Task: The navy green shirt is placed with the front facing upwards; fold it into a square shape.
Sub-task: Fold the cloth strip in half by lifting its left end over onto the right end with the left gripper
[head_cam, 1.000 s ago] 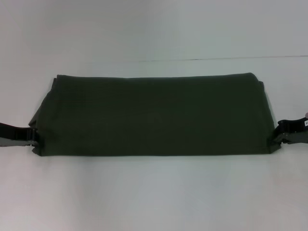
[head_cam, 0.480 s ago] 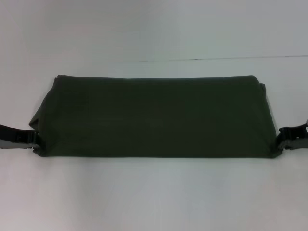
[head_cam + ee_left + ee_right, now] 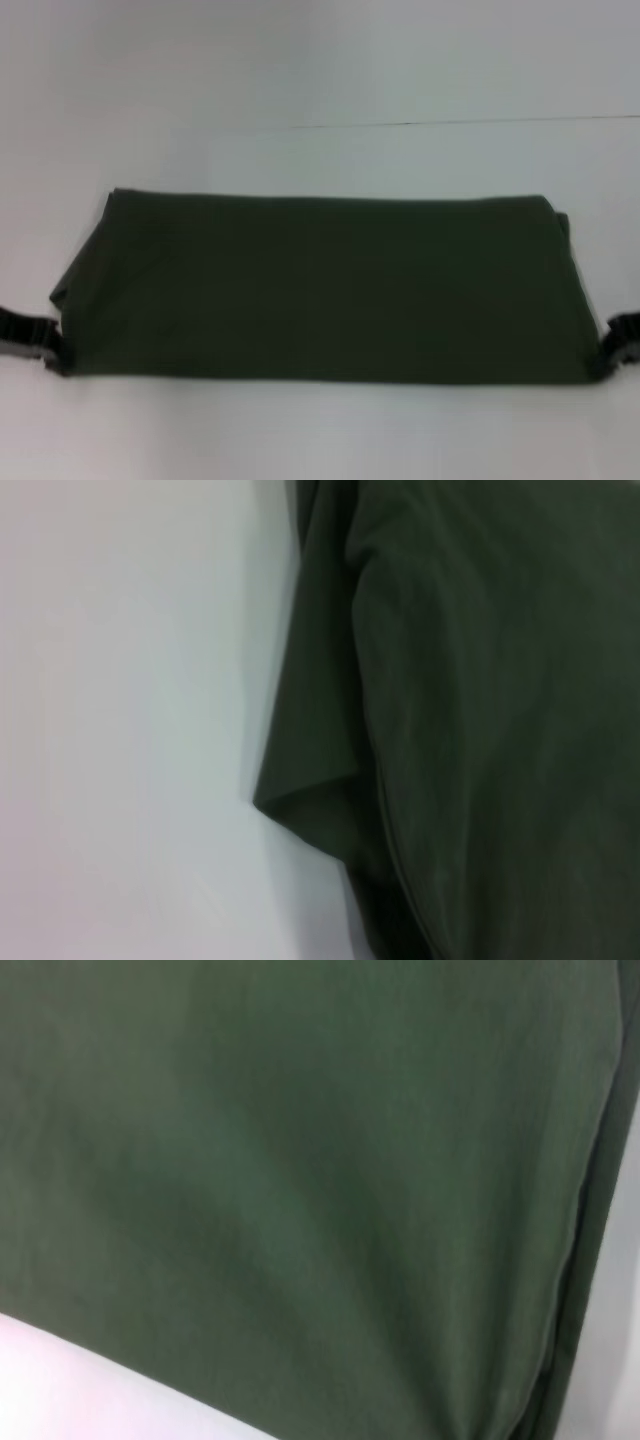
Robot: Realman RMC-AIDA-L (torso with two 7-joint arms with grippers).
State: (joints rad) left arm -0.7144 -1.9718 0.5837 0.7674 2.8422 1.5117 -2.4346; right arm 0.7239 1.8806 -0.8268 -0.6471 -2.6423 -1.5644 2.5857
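At near-left corner of navy green shirt [image 3: 320,285], my left gripper [image 3: 30,335] sits against cloth; grip state cannot tell. Shirt lies on white table [image 3: 320,440] as wide band, plain side up. At near-right corner, my right gripper [image 3: 622,340], grip likewise unclear. Next: work both ends evenly, keep near edge straight, avoid bunching loose left layers.

White table [image 3: 320,440], folded navy green shirt [image 3: 320,290] (flat)
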